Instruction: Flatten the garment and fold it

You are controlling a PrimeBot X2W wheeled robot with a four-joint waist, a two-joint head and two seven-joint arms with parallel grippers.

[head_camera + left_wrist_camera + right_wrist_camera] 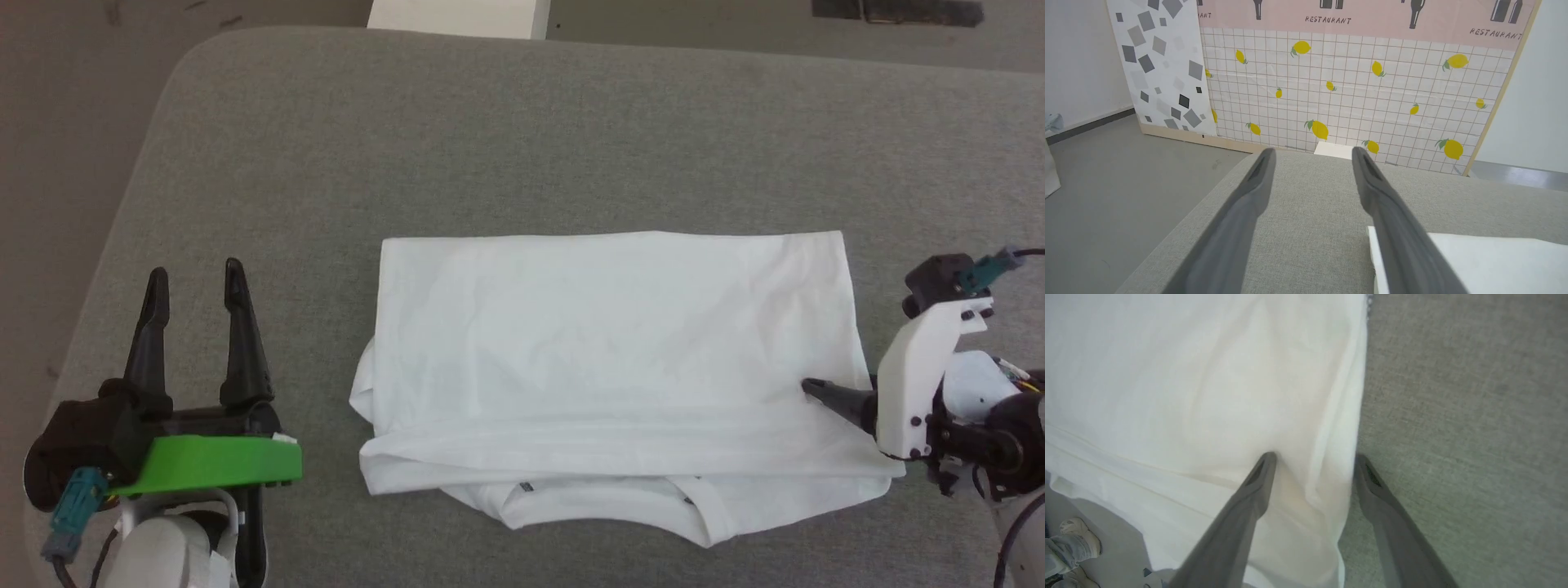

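Grey woven fabric covers the table (490, 139) you are working over; entries run from left of the garment to right of it.

- Left gripper (196, 269): sits left of the garment and well apart from it, fingers level over the table and pointing away from the robot. Its jaws stand apart with nothing between them. In its wrist view (1310, 153) the garment's corner (1474, 261) lies just beside one finger.
- Garment (612, 343): white and folded to a wide rectangle. Its far edge is straight and its left edge slightly bunched. Collar and loose layers peek out along the near edge.
- Open room: you have a bare strip between the left gripper and the garment. A broad bare field lies beyond the garment's far edge, up to a white box (457, 16).
- Right gripper (808, 385): reaches steeply down from the garment's right side. Its jaws are spread (1312, 457), one finger lying on the cloth and the other just off the garment's right edge.
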